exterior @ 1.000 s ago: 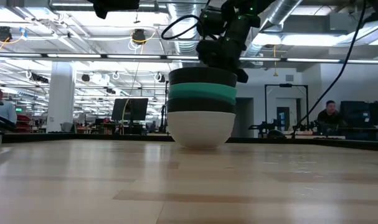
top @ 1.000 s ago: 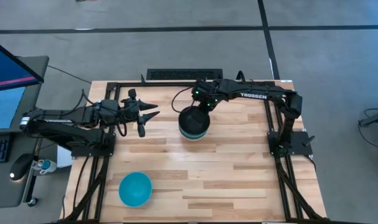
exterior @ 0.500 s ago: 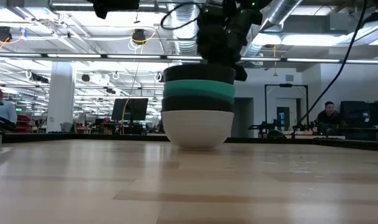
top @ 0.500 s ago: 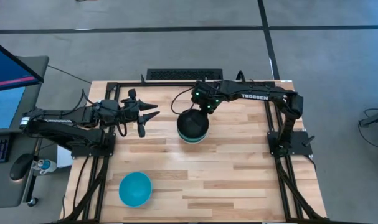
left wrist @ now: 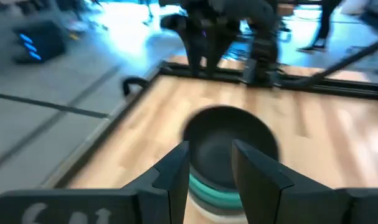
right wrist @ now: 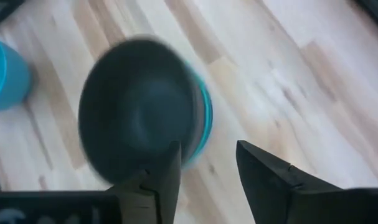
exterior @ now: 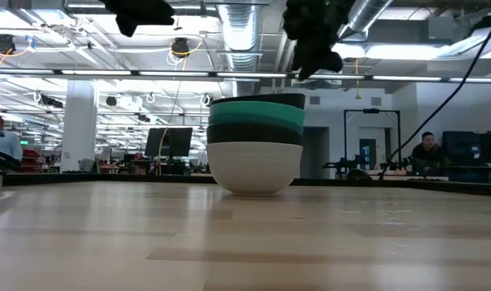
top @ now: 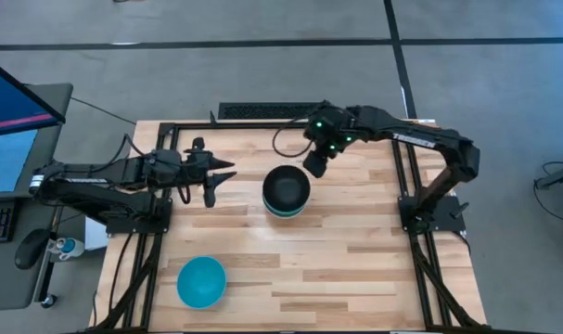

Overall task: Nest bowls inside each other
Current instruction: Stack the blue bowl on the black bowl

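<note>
A stack of nested bowls (top: pixel 287 192) rests on its white bottom bowl (exterior: pixel 255 166) in the middle of the table. Above the white one come a black, a dark teal-green (exterior: pixel 257 121) and a black top bowl (right wrist: pixel 136 106). A single turquoise-blue bowl (top: pixel 201 281) sits near the table's near left. My right gripper (top: pixel 316 165) hangs open above and just far-right of the stack (right wrist: pixel 204 112), touching nothing. My left gripper (top: pixel 221 173) waits open to the left of the stack (left wrist: pixel 229 149), its fingers pointing at it.
A black metal frame (top: pixel 262 125) runs along the table's far edge and down both sides. Bare wood lies between the stack and the turquoise-blue bowl (right wrist: pixel 5 71) and across the near right of the table (top: pixel 355 269).
My right gripper has let go of the top black bowl, risen and drawn back toward the table's far right. The top bowl has sunk lower into the stack, and the stack has shifted slightly toward the left.
</note>
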You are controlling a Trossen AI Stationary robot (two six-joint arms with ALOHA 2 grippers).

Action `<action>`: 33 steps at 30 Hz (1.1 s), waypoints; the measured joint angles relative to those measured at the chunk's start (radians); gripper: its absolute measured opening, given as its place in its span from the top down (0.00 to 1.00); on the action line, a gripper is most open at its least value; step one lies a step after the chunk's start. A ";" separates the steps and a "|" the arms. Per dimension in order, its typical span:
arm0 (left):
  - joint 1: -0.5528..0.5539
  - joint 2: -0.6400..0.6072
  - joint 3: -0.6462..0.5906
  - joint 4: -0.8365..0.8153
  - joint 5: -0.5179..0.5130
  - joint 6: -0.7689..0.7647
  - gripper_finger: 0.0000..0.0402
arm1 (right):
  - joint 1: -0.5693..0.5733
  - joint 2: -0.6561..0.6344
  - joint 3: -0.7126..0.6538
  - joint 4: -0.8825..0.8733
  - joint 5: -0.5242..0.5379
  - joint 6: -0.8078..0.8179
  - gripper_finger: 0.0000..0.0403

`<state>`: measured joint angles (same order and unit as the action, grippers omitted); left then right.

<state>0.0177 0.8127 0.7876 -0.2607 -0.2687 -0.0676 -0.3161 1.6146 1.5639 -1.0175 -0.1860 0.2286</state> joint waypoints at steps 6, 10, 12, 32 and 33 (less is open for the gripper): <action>-0.001 -0.002 0.000 -0.122 0.104 -0.116 0.72 | 0.067 -0.023 0.000 -0.043 0.009 0.009 0.59; -0.019 -0.003 0.000 -0.171 0.183 -0.193 0.72 | 0.122 0.019 0.000 -0.055 0.013 0.044 0.60; -0.040 -0.003 0.000 -0.209 0.219 -0.232 0.72 | 0.162 0.046 0.000 -0.067 0.013 0.053 0.61; -0.396 0.012 0.000 -0.520 0.259 -0.553 0.72 | 0.589 0.123 0.000 0.101 0.138 0.189 0.72; -0.411 0.018 0.000 -0.520 0.256 -0.560 0.72 | 0.597 0.123 0.000 0.122 0.139 0.209 0.72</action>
<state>-0.3936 0.8308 0.7876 -0.7812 -0.0126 -0.6276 0.2809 1.7374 1.5635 -0.8950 -0.0467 0.4380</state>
